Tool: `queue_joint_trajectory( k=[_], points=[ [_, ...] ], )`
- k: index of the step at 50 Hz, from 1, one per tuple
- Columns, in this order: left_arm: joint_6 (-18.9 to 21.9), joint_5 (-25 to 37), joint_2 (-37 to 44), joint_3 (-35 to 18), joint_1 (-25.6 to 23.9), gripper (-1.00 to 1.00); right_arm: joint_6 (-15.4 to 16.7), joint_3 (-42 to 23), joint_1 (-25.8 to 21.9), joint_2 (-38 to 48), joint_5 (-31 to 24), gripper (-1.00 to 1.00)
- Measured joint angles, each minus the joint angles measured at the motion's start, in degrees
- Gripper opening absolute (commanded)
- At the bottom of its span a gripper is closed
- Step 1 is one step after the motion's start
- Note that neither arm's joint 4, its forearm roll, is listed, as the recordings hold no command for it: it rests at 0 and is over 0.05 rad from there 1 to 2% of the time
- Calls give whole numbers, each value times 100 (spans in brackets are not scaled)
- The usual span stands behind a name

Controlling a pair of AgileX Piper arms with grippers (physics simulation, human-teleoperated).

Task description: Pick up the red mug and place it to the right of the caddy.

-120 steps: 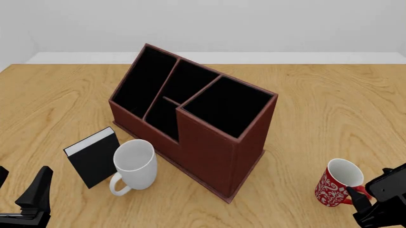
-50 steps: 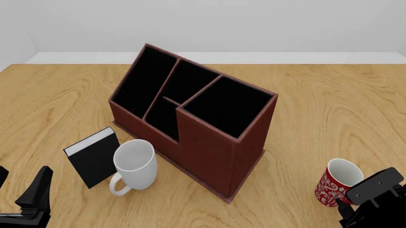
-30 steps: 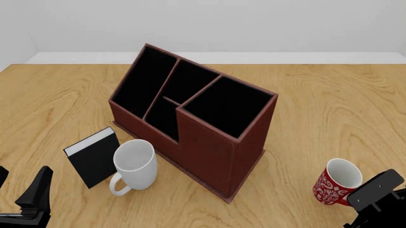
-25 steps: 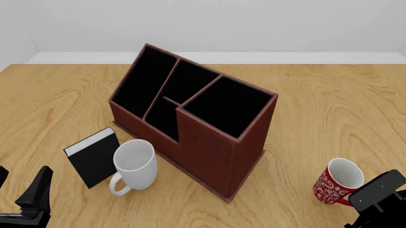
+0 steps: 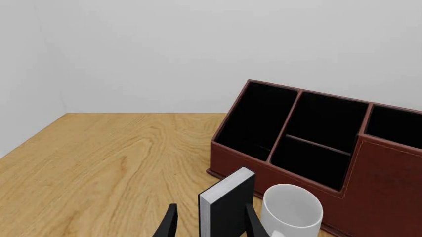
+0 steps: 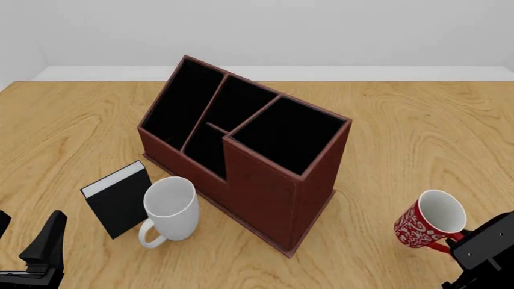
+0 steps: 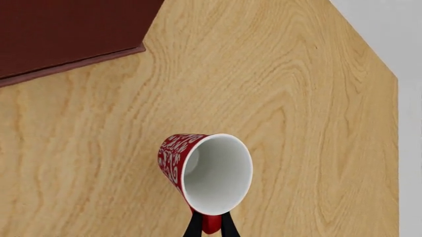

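Note:
The red mug (image 6: 428, 221), with a white floral pattern, is tilted and held just above the table, front right of the caddy (image 6: 265, 180). My right gripper (image 6: 454, 242) is shut on its red handle. In the right wrist view the mug (image 7: 205, 170) shows its white inside, with the fingers (image 7: 193, 228) pinching the handle; a caddy corner (image 7: 66, 29) lies beyond. My left gripper (image 6: 24, 244) is open and empty at the front left, far from the mug. The left wrist view also shows the caddy (image 5: 389, 173).
A plain white mug (image 6: 170, 211) and a small black book (image 6: 120, 201) stand in front of the caddy's left end. Both show in the left wrist view, the book (image 5: 228, 207) between the left fingertips' line of sight and the mug (image 5: 291, 217) beside it.
The right gripper closed on the red mug's handle. The mug has risen off the table, tilted a little and shifted slightly right. The left arm has not moved.

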State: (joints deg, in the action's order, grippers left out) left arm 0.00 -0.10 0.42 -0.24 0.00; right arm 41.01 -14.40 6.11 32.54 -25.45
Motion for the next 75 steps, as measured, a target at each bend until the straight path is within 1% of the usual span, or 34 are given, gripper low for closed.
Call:
queue_joint_trajectory(
  k=[10, 20, 33, 55, 75],
  points=[
    [0, 0, 0, 0, 0, 100, -16, -129, -404, 114, 79, -100],
    [0, 0, 0, 0, 0, 100, -88, -263, -854, 611, 473, -100],
    [0, 0, 0, 0, 0, 100, -168, -447, -1254, 1372, 1014, -100],
    [0, 0, 0, 0, 0, 100, -209, -590, -1592, 2185, 1533, -100],
    [0, 0, 0, 0, 0, 100, -254, -567, -1782, 2728, 1906, -100]
  ],
)
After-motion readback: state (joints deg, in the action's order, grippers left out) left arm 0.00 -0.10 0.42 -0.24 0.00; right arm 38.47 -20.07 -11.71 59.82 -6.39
